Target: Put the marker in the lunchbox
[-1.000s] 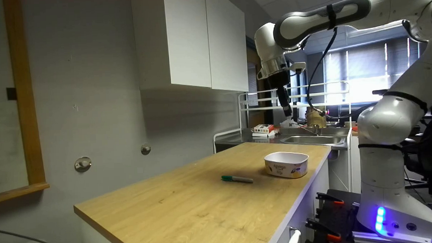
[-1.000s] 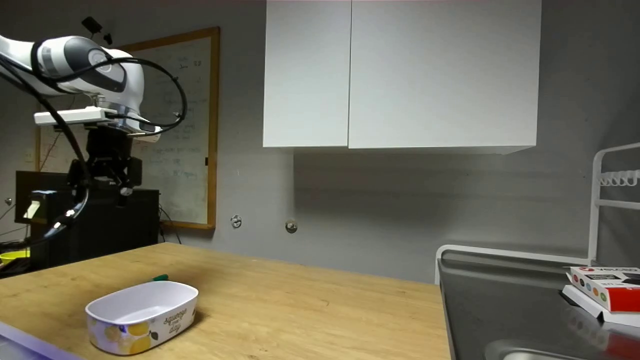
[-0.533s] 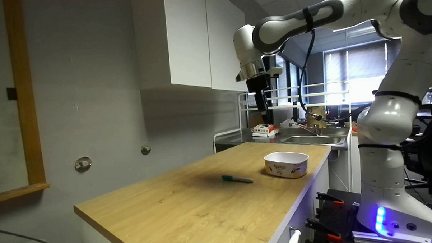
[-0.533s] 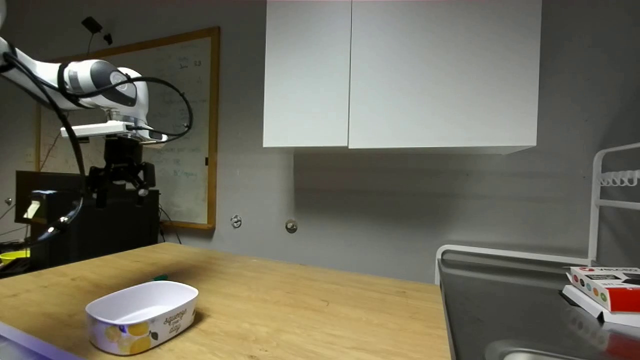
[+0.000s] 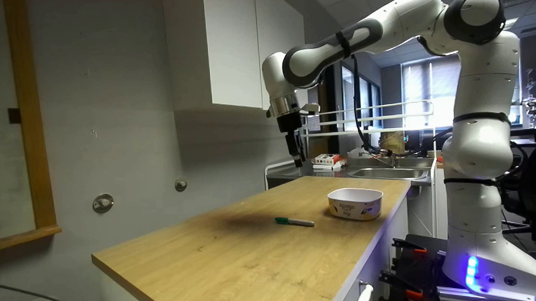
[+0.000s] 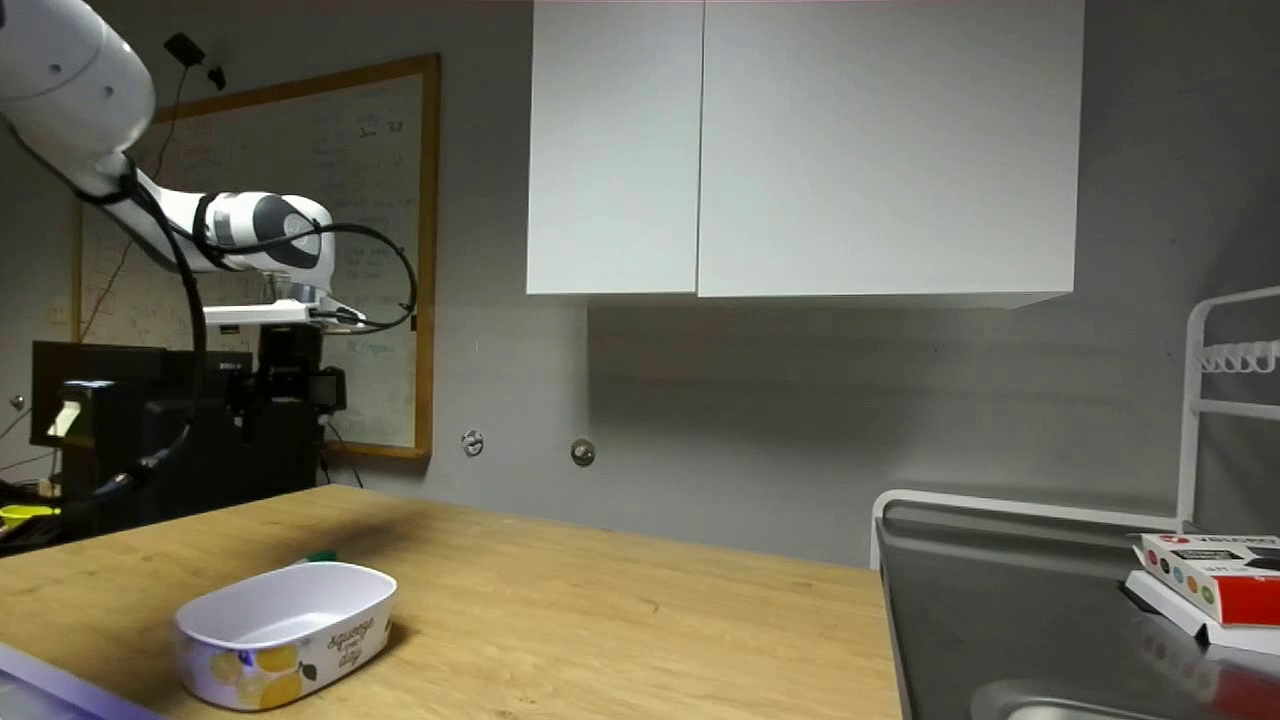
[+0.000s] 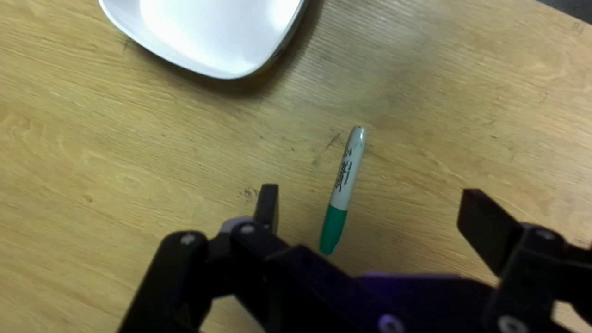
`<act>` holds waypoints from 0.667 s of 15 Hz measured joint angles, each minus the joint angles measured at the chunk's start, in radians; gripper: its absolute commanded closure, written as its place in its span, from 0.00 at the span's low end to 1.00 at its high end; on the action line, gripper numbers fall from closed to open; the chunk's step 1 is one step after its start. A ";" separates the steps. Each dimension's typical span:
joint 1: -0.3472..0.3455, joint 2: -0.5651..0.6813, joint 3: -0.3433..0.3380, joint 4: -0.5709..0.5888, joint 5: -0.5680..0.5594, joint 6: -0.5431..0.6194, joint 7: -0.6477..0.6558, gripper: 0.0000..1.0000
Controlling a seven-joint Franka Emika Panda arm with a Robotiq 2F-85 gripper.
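Observation:
The marker is a white and green pen that lies flat on the wooden counter. It shows in an exterior view (image 5: 294, 221) and in the wrist view (image 7: 345, 181). In an exterior view only its green cap (image 6: 320, 556) shows behind the lunchbox. The lunchbox is a low white rounded container with a lemon print. It stands upright on the counter beside the marker in both exterior views (image 5: 354, 211) (image 6: 300, 672), and partly at the top of the wrist view (image 7: 203, 41). My gripper (image 7: 370, 201) is open and empty above the counter, the marker lying below between its fingers.
The wooden counter (image 5: 218, 259) runs along a grey wall. A white wall cabinet (image 5: 233, 53) hangs above it. A sink (image 5: 387, 173) and a red and white box (image 5: 326, 159) are beyond its far end. A white rack (image 5: 365, 132) stands there too.
My arm has swung out over the counter and lowered, moving left and down in an exterior view. The marker and lunchbox have not moved.

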 measured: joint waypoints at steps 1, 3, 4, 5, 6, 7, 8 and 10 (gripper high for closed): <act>0.002 0.035 0.000 0.013 0.001 0.020 0.000 0.00; 0.005 0.100 0.000 0.035 0.008 0.057 0.000 0.00; 0.006 0.130 0.000 0.046 0.013 0.071 0.000 0.00; 0.008 0.158 -0.001 0.057 0.016 0.078 0.000 0.00; 0.009 0.183 -0.001 0.067 0.019 0.082 0.000 0.00; 0.011 0.207 -0.001 0.078 0.022 0.084 0.000 0.00; 0.013 0.229 -0.001 0.088 0.027 0.085 0.000 0.00; 0.014 0.268 -0.001 0.104 0.041 0.086 -0.001 0.00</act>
